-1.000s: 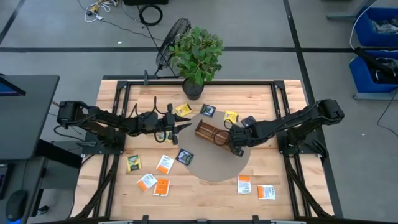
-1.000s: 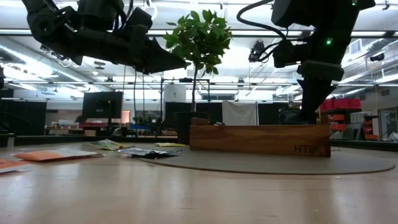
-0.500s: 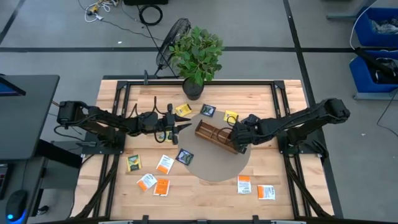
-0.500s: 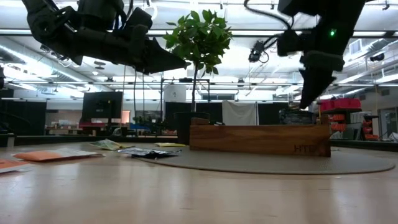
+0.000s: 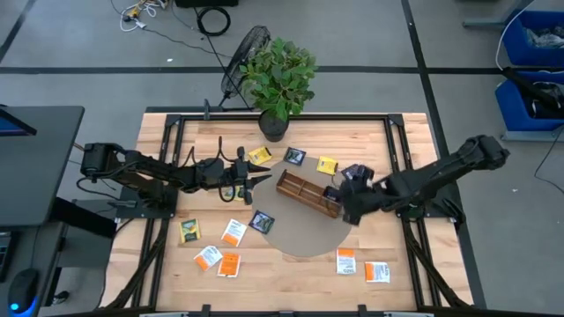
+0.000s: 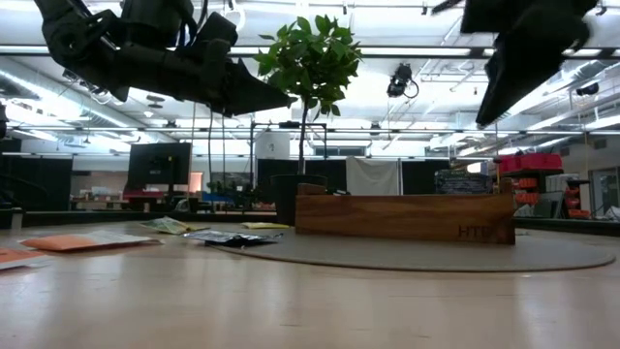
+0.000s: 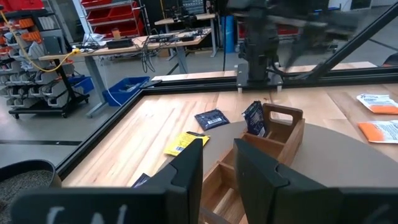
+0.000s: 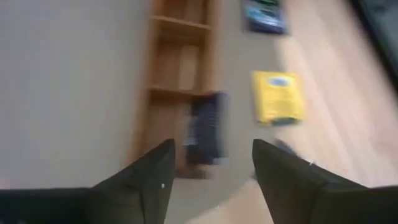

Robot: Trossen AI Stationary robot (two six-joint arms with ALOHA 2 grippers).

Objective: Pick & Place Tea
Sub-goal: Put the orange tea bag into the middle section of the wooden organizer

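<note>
Wooden table (image 5: 388,158) under round mat (image 5: 304,233), packets (image 5: 233,232)

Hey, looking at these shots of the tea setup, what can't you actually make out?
- Dark blue packet in the wooden box: right wrist view is blurred, so whether it stands or leans is unclear.
- Box compartments: low view shows only the side wall.
- Packet labels, such as the yellow packet: too small in the high view.
- Left gripper: whether its jaws grip anything is not shown.

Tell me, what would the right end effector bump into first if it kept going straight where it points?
Probably the dark blue tea packet standing in the end compartment of the wooden box; the open right end effector points at it. Depth is hard to judge.
</note>
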